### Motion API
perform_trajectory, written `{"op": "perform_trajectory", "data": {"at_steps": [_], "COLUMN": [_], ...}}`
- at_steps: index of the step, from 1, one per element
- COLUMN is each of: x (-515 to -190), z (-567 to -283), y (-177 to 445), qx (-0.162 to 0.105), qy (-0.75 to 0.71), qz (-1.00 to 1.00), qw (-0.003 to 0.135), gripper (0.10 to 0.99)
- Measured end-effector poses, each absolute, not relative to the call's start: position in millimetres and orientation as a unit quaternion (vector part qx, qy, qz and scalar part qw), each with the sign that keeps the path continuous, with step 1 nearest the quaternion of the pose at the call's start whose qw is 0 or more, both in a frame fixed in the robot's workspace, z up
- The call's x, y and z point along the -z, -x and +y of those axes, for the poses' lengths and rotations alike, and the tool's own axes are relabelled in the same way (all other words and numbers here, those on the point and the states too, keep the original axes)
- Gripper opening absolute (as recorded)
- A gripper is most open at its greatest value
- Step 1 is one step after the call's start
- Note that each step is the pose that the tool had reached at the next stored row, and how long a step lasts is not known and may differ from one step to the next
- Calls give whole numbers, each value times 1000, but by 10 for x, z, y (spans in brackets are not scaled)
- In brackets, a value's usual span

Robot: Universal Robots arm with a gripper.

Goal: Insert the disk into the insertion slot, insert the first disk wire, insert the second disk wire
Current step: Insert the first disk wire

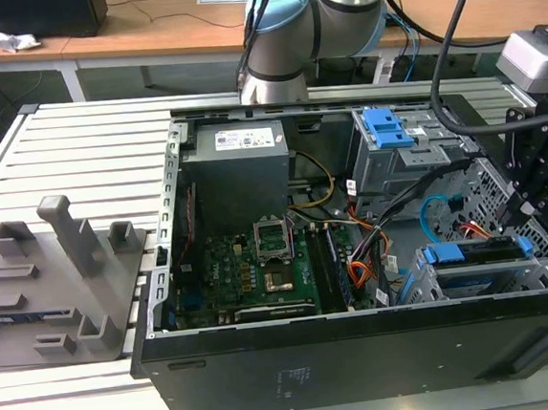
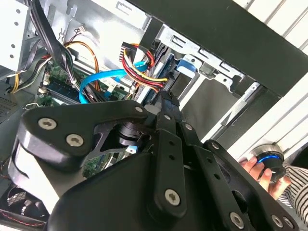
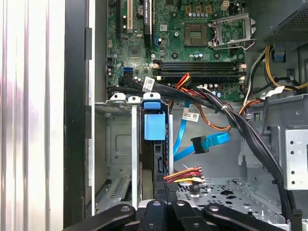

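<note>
One step looks done: the disk (image 1: 475,251) sits in the insertion slot (image 1: 417,285), on the near side at the exterior view's right. The gripper (image 2: 166,102), closed together, meets the power wire bundle (image 3: 186,173) at the disk's end. The second disk wire (image 3: 207,143) looks unplugged.

The disk (image 1: 478,250) has a bright blue frame. The second disk wire (image 3: 211,140) is light blue. The motherboard (image 3: 192,52) is green. The wire bundle (image 3: 185,174) is red, yellow and black.

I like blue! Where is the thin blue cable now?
The light-blue cable loops inside the computer case, toward the exterior view's right, between the blue-latched cage and the disk.
</note>
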State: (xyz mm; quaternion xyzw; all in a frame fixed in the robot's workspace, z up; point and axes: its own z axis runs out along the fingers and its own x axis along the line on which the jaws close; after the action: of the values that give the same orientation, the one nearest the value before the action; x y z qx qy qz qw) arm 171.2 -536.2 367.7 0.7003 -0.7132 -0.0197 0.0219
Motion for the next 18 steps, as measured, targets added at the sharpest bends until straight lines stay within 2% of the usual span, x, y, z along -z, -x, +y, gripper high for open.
{"op": "perform_trajectory", "data": {"at_steps": [18], "x": [-3677], "z": [-5362], "y": [-1372], "qx": [20], "qy": [-700], "qz": [-713], "qw": [22], "gripper": [106]}}
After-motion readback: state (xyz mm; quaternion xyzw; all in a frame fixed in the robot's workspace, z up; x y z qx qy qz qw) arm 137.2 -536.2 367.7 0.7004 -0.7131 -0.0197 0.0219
